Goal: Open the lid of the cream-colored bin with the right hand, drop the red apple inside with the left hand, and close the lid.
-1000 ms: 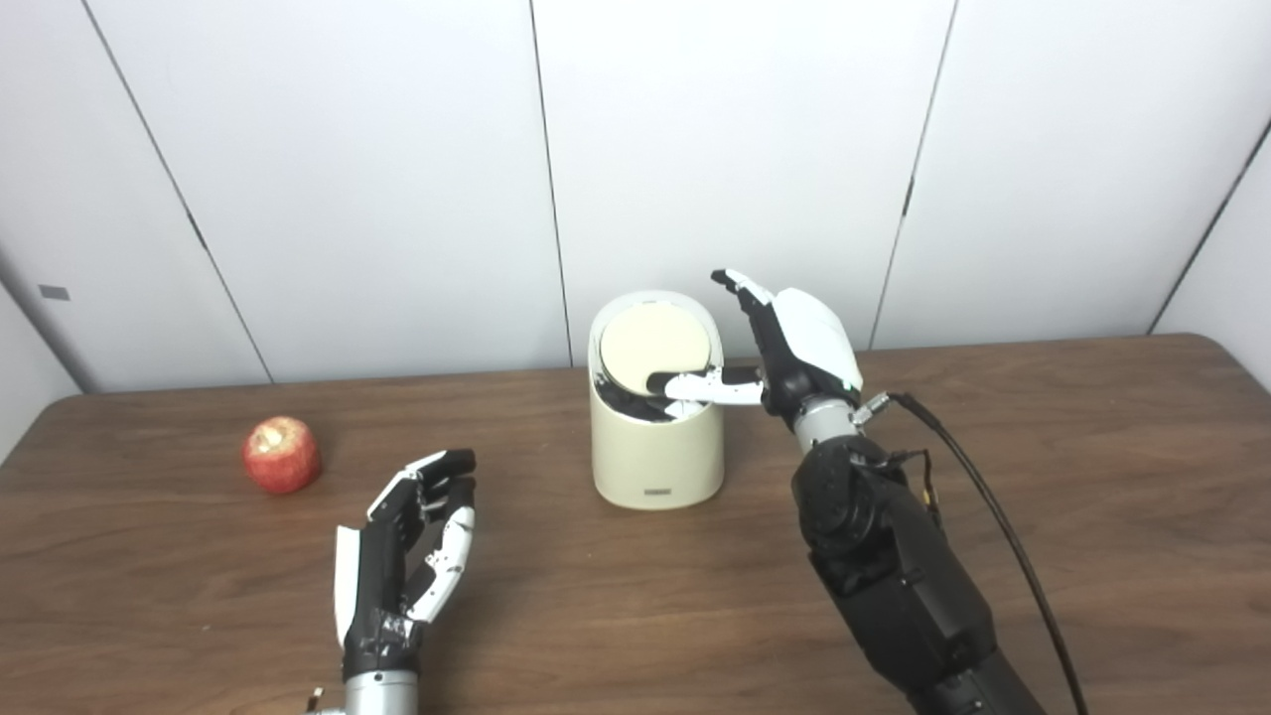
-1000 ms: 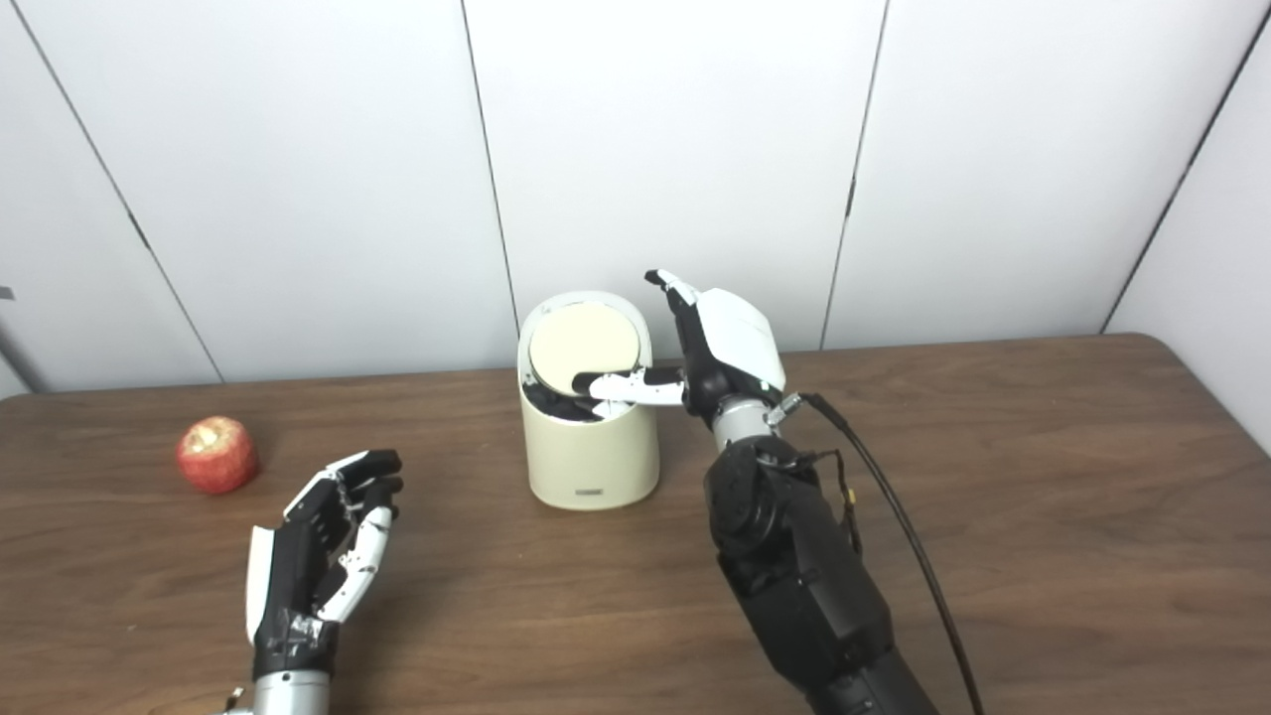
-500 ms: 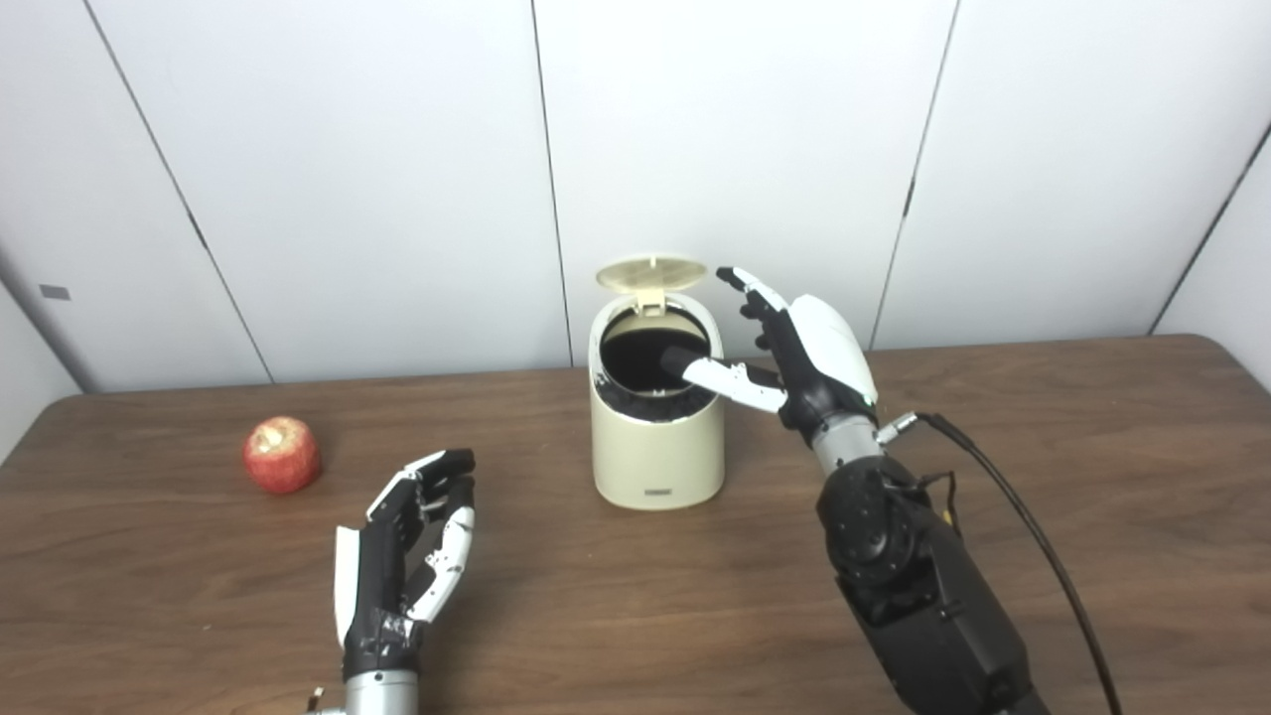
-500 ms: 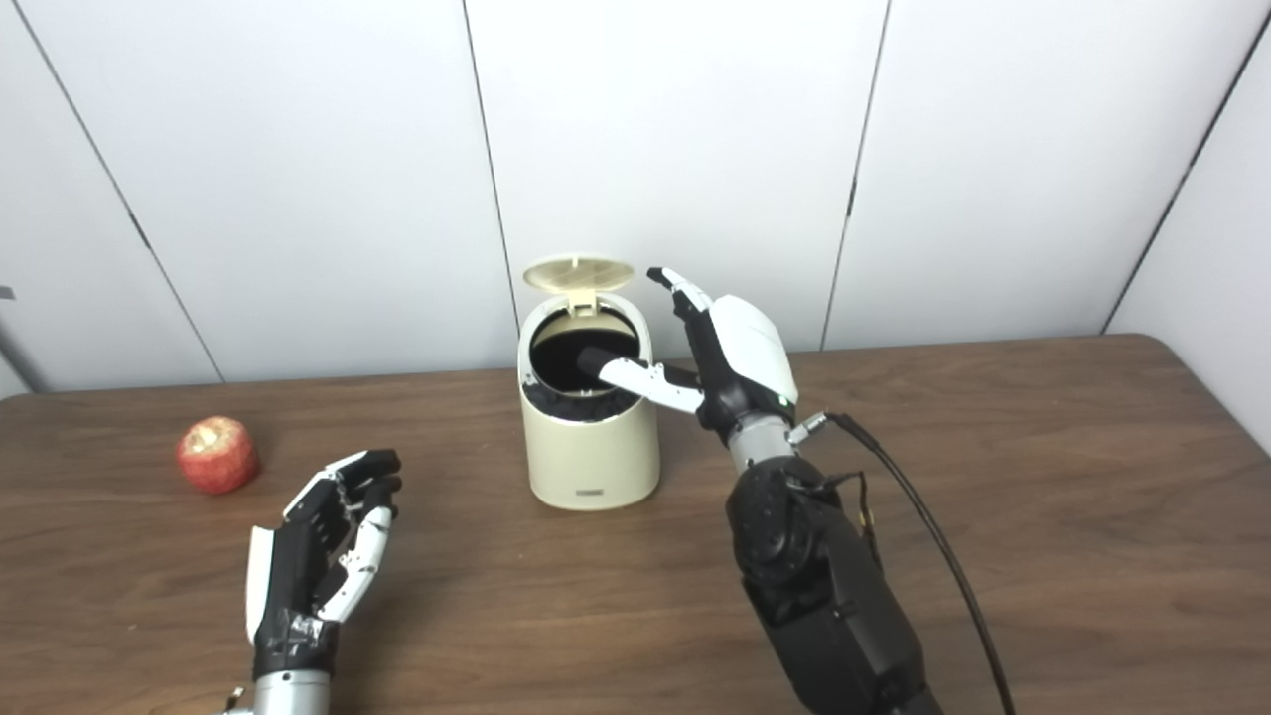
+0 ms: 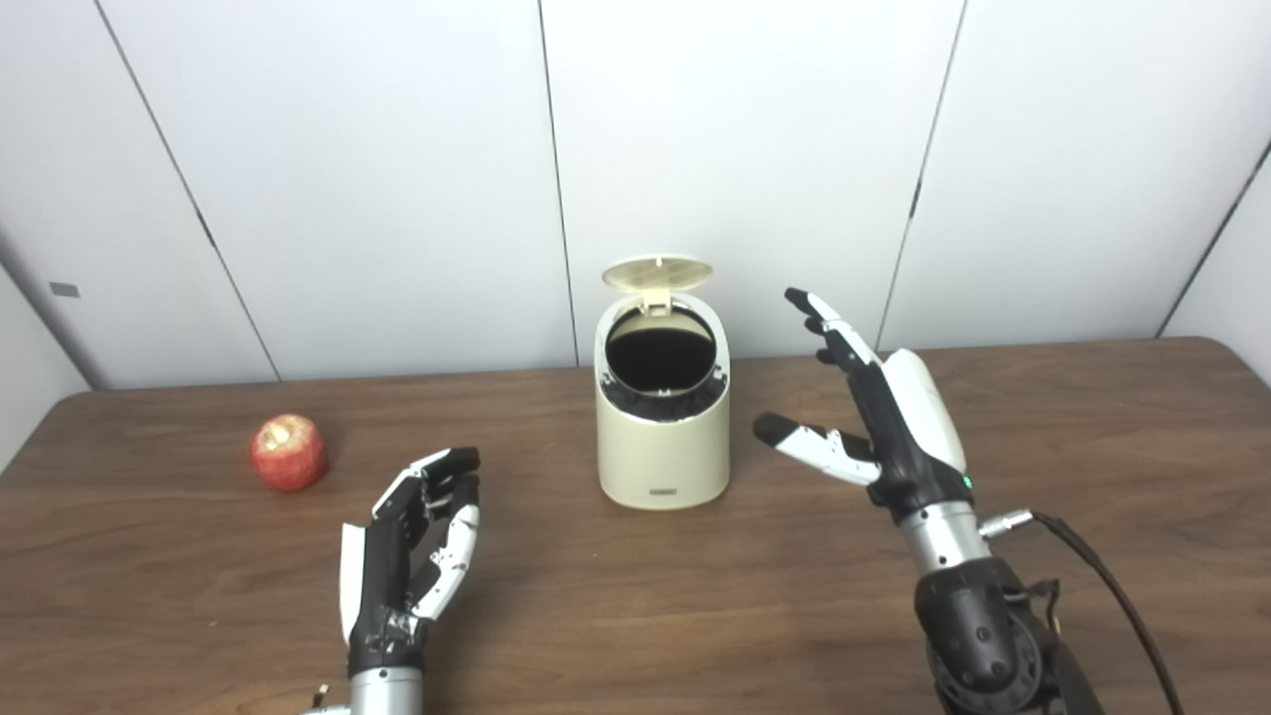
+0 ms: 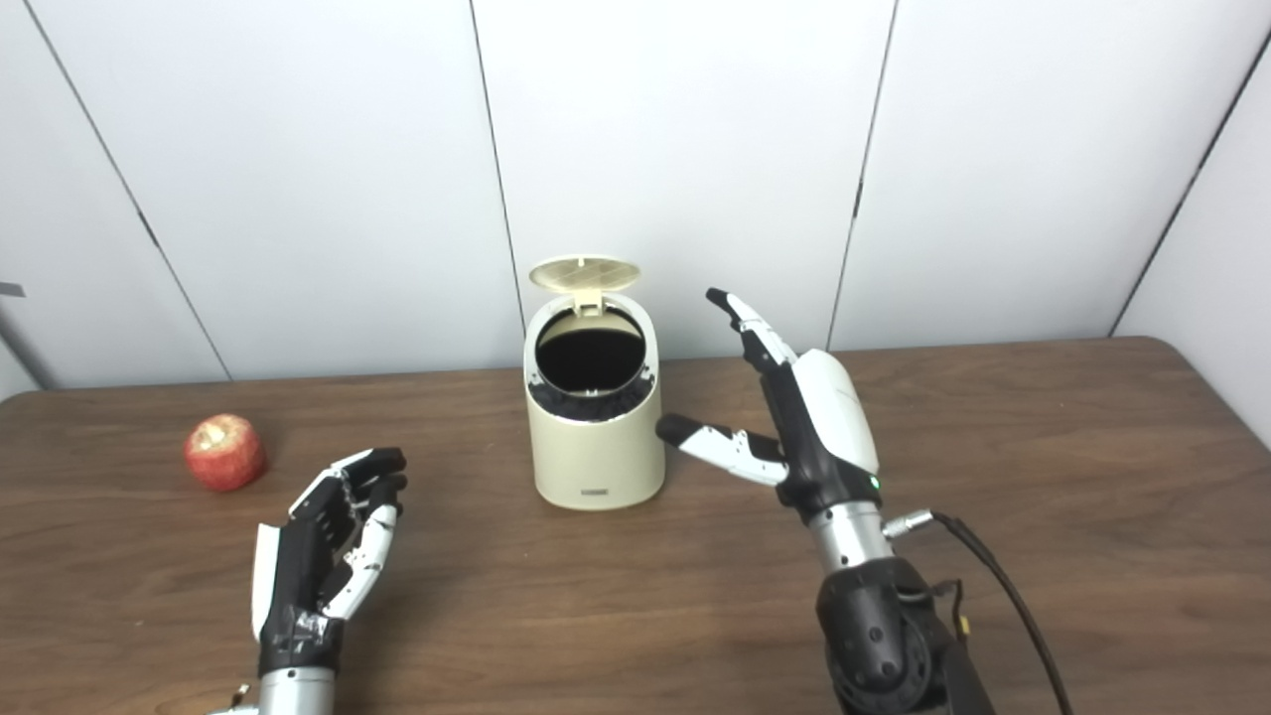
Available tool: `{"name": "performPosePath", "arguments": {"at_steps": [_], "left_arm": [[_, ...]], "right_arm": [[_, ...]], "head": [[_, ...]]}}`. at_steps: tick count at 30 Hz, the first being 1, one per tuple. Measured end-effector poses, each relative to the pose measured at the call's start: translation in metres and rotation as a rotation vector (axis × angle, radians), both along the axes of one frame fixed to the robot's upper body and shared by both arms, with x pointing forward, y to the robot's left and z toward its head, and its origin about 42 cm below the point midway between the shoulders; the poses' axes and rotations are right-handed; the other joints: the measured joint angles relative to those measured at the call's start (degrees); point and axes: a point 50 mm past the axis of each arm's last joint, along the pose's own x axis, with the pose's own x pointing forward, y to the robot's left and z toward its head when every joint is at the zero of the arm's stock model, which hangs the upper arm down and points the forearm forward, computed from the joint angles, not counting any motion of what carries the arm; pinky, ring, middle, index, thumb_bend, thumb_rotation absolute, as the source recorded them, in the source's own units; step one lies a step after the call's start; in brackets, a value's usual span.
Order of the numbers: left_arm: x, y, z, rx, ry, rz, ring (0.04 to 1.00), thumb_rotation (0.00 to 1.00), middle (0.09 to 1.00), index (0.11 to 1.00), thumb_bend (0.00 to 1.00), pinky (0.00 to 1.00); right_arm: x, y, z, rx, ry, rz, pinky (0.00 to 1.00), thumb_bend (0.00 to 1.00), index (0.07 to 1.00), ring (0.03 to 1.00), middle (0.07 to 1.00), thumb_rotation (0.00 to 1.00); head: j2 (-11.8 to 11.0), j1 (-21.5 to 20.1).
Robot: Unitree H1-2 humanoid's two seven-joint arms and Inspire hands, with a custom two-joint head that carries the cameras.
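Fingers (image 5: 829, 333) of the right hand (image 5: 899, 427) are spread apart and point up and away, with the thumb stretched out toward the bin (image 5: 663, 417). The hand holds nothing. It floats above the table (image 5: 1092, 427), just to the right of the bin and clear of it.

The bin is cream, rounded, and stands upright near the middle of the table's far half. Its lid (image 5: 657, 273) is tipped up and back on a hinge at the rear, so the pale underside faces forward. The round mouth below it looks black inside.

The left hand (image 5: 409, 551) hovers well above the near left part of the table, palm turned inward. Its fingers are loosely curled and apart, gripping nothing.

The apple (image 5: 289, 453) is red, with a pale patch on top. It rests on the table at the far left, well apart from the bin and apart from the left hand.

A black cable (image 6: 1003, 596) runs from the right wrist down to the bottom edge. White wall panels with dark seams stand behind the table.

The two views differ little. The left eye view shows a small grey plate (image 5: 64, 290) on the wall at the left; in the right eye view only its tip shows at the picture's edge. The right eye view shows more of the table's right side.
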Motion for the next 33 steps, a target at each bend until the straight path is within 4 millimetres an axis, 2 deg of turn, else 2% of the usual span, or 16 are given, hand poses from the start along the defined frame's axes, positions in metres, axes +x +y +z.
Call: {"name": "performPosePath", "arguments": {"at_steps": [1, 3, 4, 7, 9, 15, 25, 26, 27, 29, 31, 33], "left_arm": [[0.000, 0.000, 0.000, -0.001, -0.005, 0.000, 0.685, 0.37, 0.715, 0.701, 0.25, 0.59], [0.001, 0.001, 0.000, -0.002, -0.007, 0.002, 0.688, 0.37, 0.718, 0.704, 0.25, 0.60], [0.001, 0.002, 0.000, -0.001, -0.006, 0.003, 0.688, 0.38, 0.718, 0.704, 0.25, 0.60], [0.002, 0.004, 0.000, 0.001, -0.009, 0.001, 0.687, 0.38, 0.718, 0.702, 0.24, 0.59], [0.003, 0.007, 0.000, -0.002, -0.010, 0.002, 0.690, 0.39, 0.720, 0.703, 0.24, 0.60], [0.003, 0.010, 0.000, 0.001, -0.010, 0.003, 0.685, 0.38, 0.720, 0.703, 0.23, 0.61], [0.003, 0.010, 0.000, 0.003, -0.012, 0.003, 0.698, 0.37, 0.723, 0.702, 0.26, 0.62], [0.003, 0.010, 0.000, 0.009, -0.015, 0.005, 0.695, 0.37, 0.719, 0.701, 0.39, 0.60], [0.003, 0.010, 0.001, 0.027, -0.021, 0.010, 0.693, 0.37, 0.717, 0.701, 0.45, 0.60], [-0.001, 0.012, 0.006, 0.110, -0.048, 0.028, 0.689, 0.39, 0.706, 0.711, 0.68, 0.59], [-0.006, 0.016, 0.027, 0.252, -0.127, 0.062, 0.717, 0.43, 0.731, 0.749, 0.82, 0.63], [-0.009, 0.025, 0.056, 0.391, -0.212, 0.127, 0.769, 0.46, 0.781, 0.794, 0.87, 0.68]], "right_arm": [[-0.005, -0.004, -0.006, 0.020, -0.012, 0.010, 0.77, 0.96, 0.901, 0.860, 0.892, 0.88], [-0.012, -0.011, -0.021, 0.054, -0.019, 0.025, 0.75, 0.83, 0.880, 0.841, 0.865, 0.76], [-0.015, -0.015, -0.031, 0.072, -0.013, 0.025, 0.74, 0.72, 0.867, 0.829, 0.856, 0.71], [-0.027, -0.023, -0.055, 0.100, -0.021, 0.050, 0.63, 0.32, 0.797, 0.757, 0.796, 0.50], [-0.033, -0.024, -0.061, 0.117, -0.044, 0.056, 0.61, 0.23, 0.762, 0.735, 0.769, 0.50], [-0.036, -0.021, -0.057, 0.187, -0.146, 0.022, 0.60, 0.24, 0.710, 0.718, 0.732, 0.47], [-0.038, -0.027, -0.071, 0.212, -0.147, -0.017, 0.59, 0.23, 0.689, 0.710, 0.724, 0.44], [-0.038, -0.027, -0.071, 0.213, -0.152, -0.016, 0.60, 0.23, 0.695, 0.710, 0.724, 0.45], [-0.039, -0.026, -0.071, 0.214, -0.154, -0.016, 0.60, 0.23, 0.698, 0.710, 0.724, 0.46], [-0.039, -0.026, -0.071, 0.220, -0.158, -0.020, 0.59, 0.23, 0.707, 0.704, 0.723, 0.47], [-0.039, -0.027, -0.072, 0.218, -0.158, -0.027, 0.59, 0.24, 0.708, 0.700, 0.722, 0.47], [-0.038, -0.029, -0.072, 0.220, -0.158, -0.033, 0.59, 0.24, 0.700, 0.703, 0.722, 0.47]], "head": [[0.0, 0.0], [-0.1, -0.1], [-0.1, -0.1], [-0.2, -0.2], [-0.4, -0.1], [-0.2, 0.0], [0.0, 0.7], [0.3, 0.8], [0.3, 1.0], [0.3, 1.0], [0.5, 0.8], [0.7, 1.1]]}}
